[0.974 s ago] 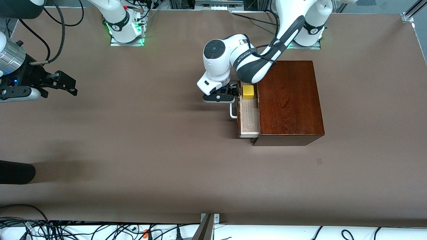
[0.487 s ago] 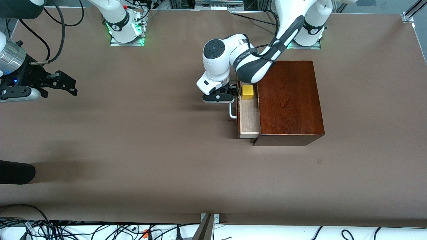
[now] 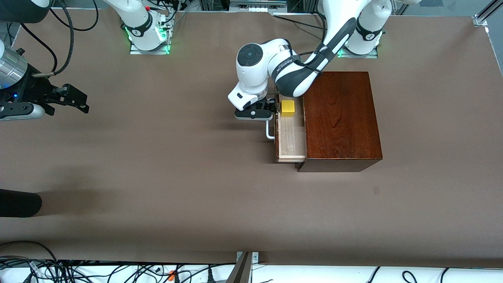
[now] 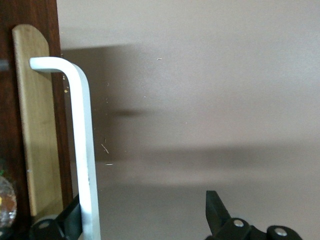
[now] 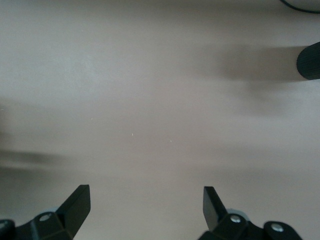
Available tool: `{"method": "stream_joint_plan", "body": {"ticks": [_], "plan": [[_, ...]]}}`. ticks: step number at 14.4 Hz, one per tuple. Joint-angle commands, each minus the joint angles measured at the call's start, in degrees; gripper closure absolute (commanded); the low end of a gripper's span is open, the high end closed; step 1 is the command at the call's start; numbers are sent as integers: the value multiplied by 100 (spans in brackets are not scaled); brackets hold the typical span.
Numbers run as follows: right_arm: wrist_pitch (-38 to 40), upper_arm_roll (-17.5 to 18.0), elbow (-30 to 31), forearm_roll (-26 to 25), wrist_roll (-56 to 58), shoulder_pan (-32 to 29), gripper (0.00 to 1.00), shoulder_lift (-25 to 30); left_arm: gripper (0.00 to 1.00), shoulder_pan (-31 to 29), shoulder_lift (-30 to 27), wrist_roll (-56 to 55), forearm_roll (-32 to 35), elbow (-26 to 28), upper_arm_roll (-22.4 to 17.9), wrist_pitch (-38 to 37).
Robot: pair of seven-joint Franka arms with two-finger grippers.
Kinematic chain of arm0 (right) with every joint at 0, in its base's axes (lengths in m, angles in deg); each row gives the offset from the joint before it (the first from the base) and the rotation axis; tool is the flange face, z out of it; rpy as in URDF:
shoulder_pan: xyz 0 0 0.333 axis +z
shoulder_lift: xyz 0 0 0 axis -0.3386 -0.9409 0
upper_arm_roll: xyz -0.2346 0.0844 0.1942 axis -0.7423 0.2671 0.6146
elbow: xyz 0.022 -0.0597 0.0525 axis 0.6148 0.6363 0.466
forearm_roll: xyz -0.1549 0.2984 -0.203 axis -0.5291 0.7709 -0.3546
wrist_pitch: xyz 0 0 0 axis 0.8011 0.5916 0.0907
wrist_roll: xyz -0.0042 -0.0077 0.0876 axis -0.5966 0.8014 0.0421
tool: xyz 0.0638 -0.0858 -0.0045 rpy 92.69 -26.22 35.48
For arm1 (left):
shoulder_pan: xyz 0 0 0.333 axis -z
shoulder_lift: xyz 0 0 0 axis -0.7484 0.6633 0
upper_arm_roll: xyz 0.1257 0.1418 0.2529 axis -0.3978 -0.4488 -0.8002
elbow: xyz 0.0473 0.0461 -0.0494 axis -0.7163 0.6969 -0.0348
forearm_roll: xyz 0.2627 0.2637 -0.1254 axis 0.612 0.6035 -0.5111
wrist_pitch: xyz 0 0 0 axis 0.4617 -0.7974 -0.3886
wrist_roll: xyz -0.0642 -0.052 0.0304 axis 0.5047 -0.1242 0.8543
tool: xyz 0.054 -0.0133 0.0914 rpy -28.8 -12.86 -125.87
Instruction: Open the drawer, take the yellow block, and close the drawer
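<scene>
The dark-brown wooden box (image 3: 340, 118) stands near the left arm's base. Its drawer (image 3: 291, 137) is pulled partly out toward the right arm's end of the table. The yellow block (image 3: 287, 108) sits in the drawer at the end farther from the front camera. My left gripper (image 3: 269, 110) is at the white bar handle (image 3: 268, 131). It is open. In the left wrist view, one finger (image 4: 70, 220) is hooked between the handle (image 4: 82, 140) and the drawer front, and the other finger stands well apart. My right gripper (image 3: 76, 100) is open, empty and waits over bare table.
A black rounded object (image 3: 19, 202) lies at the table's edge at the right arm's end, and it also shows in the right wrist view (image 5: 310, 60). Cables lie along the edge nearest the front camera.
The drawer has slid farther out toward the right arm's end. The left gripper and the yellow block moved with it. The right arm has barely moved.
</scene>
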Motion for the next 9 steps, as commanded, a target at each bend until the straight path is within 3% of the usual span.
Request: {"method": "stream_joint_plan", "body": {"ticks": [1, 7, 9], "plan": [[49, -11, -98, -36, 30, -48, 0, -37, 0, 49, 7, 1, -63, -252, 35, 21], [40, -2, -98, -45, 30, -31, 0, -37, 0, -178, -766, 641, -63, -278, 26, -1148], [40, -2, -98, -45, 21, -13, 0, -37, 0, -363, -1004, 896, -80, -514, 35, -1682]]}}
